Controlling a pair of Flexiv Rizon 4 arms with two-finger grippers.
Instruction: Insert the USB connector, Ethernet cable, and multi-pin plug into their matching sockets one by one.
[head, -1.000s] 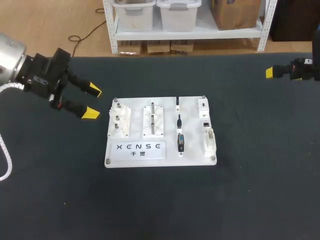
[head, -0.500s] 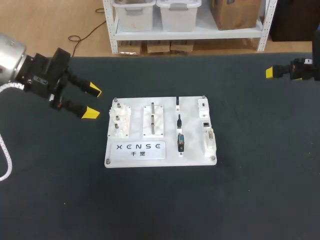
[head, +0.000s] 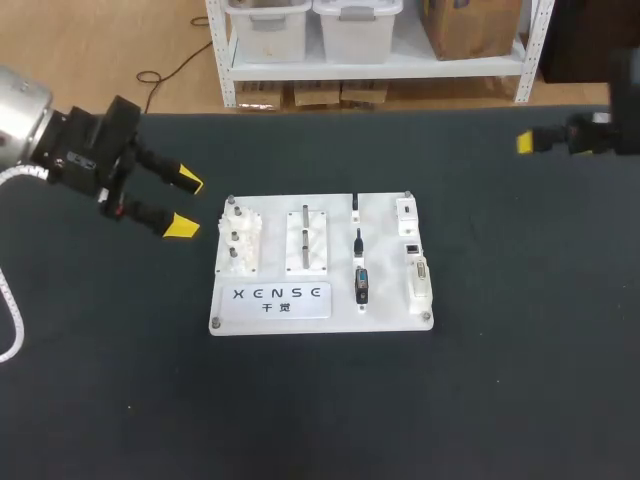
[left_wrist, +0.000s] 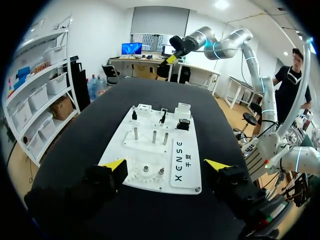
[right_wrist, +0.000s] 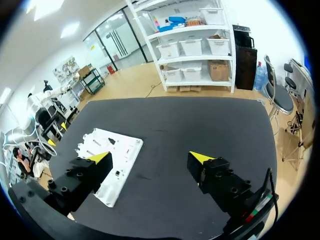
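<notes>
Black matte table (head: 320, 400), seen from above and from both wrists.

Item 1: white board (head: 385, 300), flat on the table near its middle, with a screw at each corner. A label plate (head: 281, 295) covers the near left part of it.

Item 2: fixture block with small posts (head: 240, 240), on the board's left part. Beside it stands a second white fixture with three upright pegs (head: 307, 238).

Item 3: three dark plugs in one column, right of the middle of the board.
- The USB connector (head: 355, 205), the slimmest, lies at the far end.
- The Ethernet cable (head: 358, 240) lies in the middle.
- The multi-pin plug (head: 361, 285), the largest, lies at the near end.
- All three rest on the board, none held. The two smaller ones are too small to tell apart with certainty.

Item 4: sockets (head: 413, 246), in a column along the board's right edge, just beside the plugs and apart from them. The long white one is nearest.

Item 5: left gripper (head: 186, 205), above the table off the board's left edge. Its fingers are spread wide with nothing between them. From its wrist the board lies ahead of the fingers.

Item 6: right gripper (right_wrist: 151, 157), at the table's far right, well apart from the board. Its fingers are spread wide and hold nothing.
</notes>
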